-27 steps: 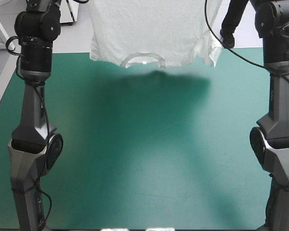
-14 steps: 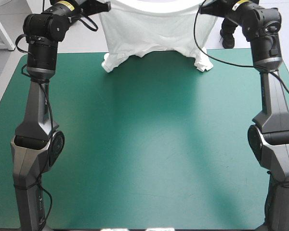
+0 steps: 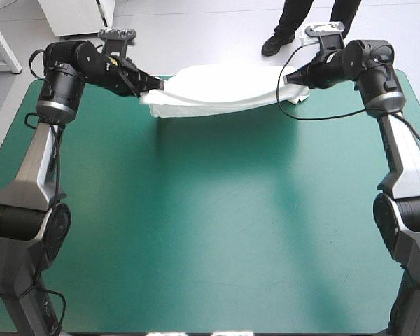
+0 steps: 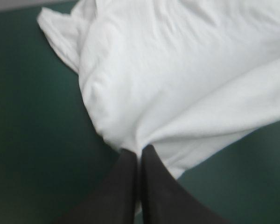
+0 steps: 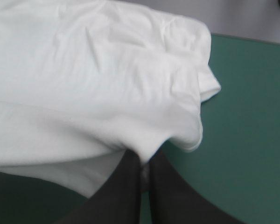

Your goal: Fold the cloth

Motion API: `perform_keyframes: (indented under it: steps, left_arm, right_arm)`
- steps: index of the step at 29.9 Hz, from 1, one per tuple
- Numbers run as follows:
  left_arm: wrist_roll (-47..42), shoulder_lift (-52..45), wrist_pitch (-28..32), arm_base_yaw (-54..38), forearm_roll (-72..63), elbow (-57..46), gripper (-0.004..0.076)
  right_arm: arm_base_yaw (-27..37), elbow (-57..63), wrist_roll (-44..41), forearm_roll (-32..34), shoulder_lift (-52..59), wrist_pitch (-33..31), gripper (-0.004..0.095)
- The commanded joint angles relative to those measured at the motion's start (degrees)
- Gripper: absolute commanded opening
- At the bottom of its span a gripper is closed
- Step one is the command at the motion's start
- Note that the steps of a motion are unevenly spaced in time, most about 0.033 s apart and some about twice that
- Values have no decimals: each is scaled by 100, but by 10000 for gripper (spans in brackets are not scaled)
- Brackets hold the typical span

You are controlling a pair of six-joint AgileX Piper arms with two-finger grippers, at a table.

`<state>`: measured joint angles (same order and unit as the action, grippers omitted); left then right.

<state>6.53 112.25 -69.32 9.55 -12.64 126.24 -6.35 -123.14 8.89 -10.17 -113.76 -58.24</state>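
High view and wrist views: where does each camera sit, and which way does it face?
High view: above and behind the robot, facing forward and down on the table; both arms show, the left tool and right tool shut on the T-shirt.
Left wrist view: above the left wrist, facing along the left tool onto the T-shirt; only that tool shows.
Right wrist view: above the right wrist, facing along the right tool onto the T-shirt; only that tool shows.
Shared: all three show the T-shirt and the table.

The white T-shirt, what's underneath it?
The teal-green cover and, past the far edge, the grey floor show around the T-shirt, pinched at its ends by the left gripper and right gripper. Anything beneath its folds is hidden.
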Motion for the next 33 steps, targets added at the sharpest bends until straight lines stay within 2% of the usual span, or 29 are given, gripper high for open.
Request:
perform_keyframes:
  steps: [1,5,11,23,33]
  left_arm:
    - [91,-875,236,-26,-395,-981,-10]
    - [125,-1206,165,-11,-510,-1935,-10]
    - [287,-1582,-38,68,-615,-3000,-10]
    - [202,-3114,145,612,-262,-5615,-10]
    - [52,-4158,231,640,-270,-7119,-10]
  right_arm:
    - [34,665,53,-158,661,45,-17]
    - [11,1642,53,-421,971,-412,-17]
    - [-200,2818,53,-344,1366,-725,-16]
    - [-667,5001,-30,-68,2521,-840,-16]
    - [-1117,6496,-294,-76,3389,-893,-17]
